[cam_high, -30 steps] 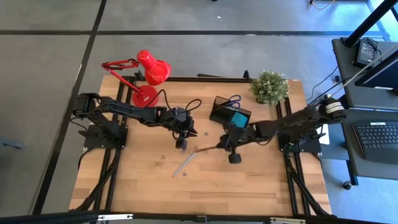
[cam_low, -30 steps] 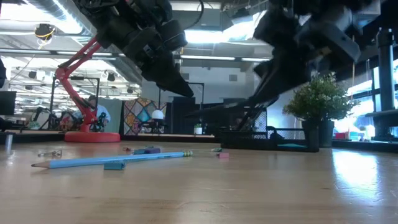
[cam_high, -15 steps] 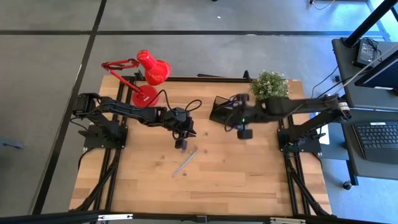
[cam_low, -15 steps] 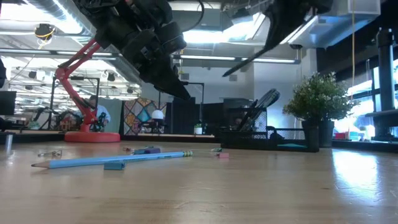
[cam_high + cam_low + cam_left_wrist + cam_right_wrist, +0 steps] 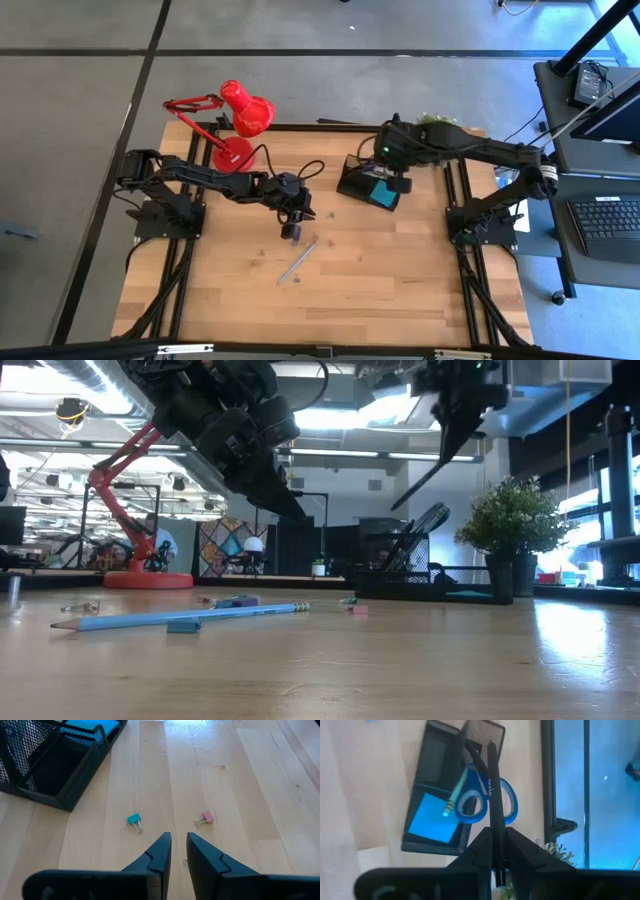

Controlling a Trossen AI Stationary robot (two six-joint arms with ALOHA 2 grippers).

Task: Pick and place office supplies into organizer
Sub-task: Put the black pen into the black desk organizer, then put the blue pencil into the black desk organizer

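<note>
My right gripper point(image 5: 497, 851) is shut on a thin black pen point(image 5: 430, 465) and hangs above the black mesh organizer point(image 5: 362, 184), which stands toward the table's far edge. The organizer point(image 5: 442, 780) holds blue-handled scissors point(image 5: 507, 805), a teal sticky-note pad point(image 5: 431, 822) and a pale blue pencil point(image 5: 456, 790). Another pale blue pencil point(image 5: 298, 262) lies flat on the table's middle. My left gripper point(image 5: 178, 839) hovers over the wood by that pencil's far end; its fingers stand a narrow gap apart with nothing between them. A teal clip point(image 5: 134, 820) and a pink clip point(image 5: 205, 818) lie before it. My right gripper pinches the black pen between its two fingers near the pen's upper end point(image 5: 494, 842); a short stub shows behind the fingers. The fingers come from above, slanting down. The pen slants down below them, its lower tip point(image 5: 397, 503) clear of the organizer.
A red desk lamp point(image 5: 238, 118) stands at the far left of the table. A potted plant point(image 5: 515, 530) stands at the far right, behind the organizer. Small bits point(image 5: 238, 601) lie on the wood near the pencil point(image 5: 180, 618). The table's near half is bare wood.
My right gripper has risen from the table's middle and swung toward the far edge, to above the organizer, tipping its fingers downward. The black pen went with it, turning from nearly level to a steep downward slant.
</note>
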